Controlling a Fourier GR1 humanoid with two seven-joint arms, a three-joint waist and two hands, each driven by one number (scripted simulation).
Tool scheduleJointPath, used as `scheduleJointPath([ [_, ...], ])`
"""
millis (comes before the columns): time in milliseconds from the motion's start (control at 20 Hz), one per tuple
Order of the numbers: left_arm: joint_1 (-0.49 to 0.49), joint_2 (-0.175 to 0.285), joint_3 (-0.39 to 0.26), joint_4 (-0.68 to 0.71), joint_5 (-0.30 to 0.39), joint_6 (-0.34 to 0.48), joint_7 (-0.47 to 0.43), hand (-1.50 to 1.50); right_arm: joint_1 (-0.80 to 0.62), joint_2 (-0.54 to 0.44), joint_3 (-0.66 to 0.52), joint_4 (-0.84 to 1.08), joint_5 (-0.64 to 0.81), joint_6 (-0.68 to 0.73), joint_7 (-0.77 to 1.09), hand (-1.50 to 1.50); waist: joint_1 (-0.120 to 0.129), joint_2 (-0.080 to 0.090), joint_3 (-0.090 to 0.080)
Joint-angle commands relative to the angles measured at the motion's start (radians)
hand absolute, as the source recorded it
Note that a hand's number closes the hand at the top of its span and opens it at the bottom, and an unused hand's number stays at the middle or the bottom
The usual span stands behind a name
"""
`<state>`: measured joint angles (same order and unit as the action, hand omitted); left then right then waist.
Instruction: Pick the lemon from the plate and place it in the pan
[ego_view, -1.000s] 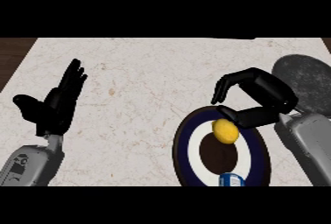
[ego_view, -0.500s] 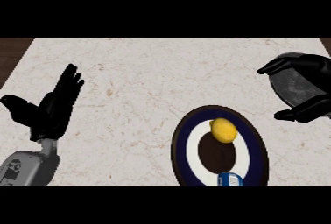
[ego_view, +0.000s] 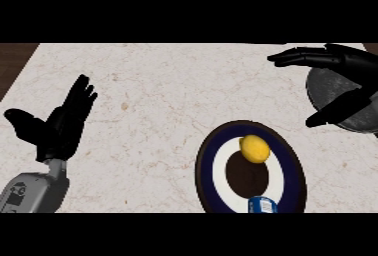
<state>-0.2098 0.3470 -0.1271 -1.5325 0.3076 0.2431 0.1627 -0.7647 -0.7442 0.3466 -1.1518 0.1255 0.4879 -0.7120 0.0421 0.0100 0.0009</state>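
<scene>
A yellow lemon (ego_view: 255, 148) lies on a round plate (ego_view: 206, 167) with a navy rim, a white ring and a dark centre, at the lower right of the counter. The dark grey pan (ego_view: 334, 91) sits at the right edge, partly cut off by the view. My right hand (ego_view: 353, 62) hovers over the pan, open, with its fingers stretched left and its thumb spread below; it holds nothing and is well apart from the lemon. At the left, my left hand (ego_view: 62, 126) rests open with its fingers up.
A small blue object (ego_view: 262, 205) stands at the plate's near rim. The pale marble counter (ego_view: 162, 95) stretches between the two hands. A dark wooden strip (ego_view: 15, 62) shows past the counter's left edge.
My right hand has lifted away from the lemon and swung up and right to above the pan, opening as it went. The lemon stays on the plate. The left hand barely shifted.
</scene>
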Motion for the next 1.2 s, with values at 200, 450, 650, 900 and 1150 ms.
scheduleJointPath([
  [200,0.045,0.009,0.029,-0.033,0.013,-0.023,0.005,0.00,-0.131,0.059,0.177,0.021,0.252,-0.009,-0.048,-1.50,-0.004,-0.005,-0.001],
  [450,0.050,0.013,0.023,-0.055,-0.003,-0.018,0.021,0.00,-0.139,0.015,0.342,-0.071,0.390,0.057,0.021,-1.50,-0.019,-0.013,-0.002],
  [650,0.039,-0.014,0.007,-0.066,-0.035,0.017,0.030,0.00,-0.164,0.018,0.412,-0.065,0.469,0.081,0.017,-1.50,-0.025,-0.011,-0.001],
  [900,0.030,-0.047,0.019,-0.047,-0.054,0.022,0.021,0.00,-0.056,-0.027,0.405,-0.166,0.555,-0.011,-0.022,-1.50,-0.043,-0.012,-0.001],
  [1150,0.057,-0.006,0.071,-0.072,-0.014,-0.046,0.043,0.00,-0.046,-0.059,0.359,-0.309,0.631,-0.017,0.077,-1.50,-0.044,-0.014,-0.001],
])
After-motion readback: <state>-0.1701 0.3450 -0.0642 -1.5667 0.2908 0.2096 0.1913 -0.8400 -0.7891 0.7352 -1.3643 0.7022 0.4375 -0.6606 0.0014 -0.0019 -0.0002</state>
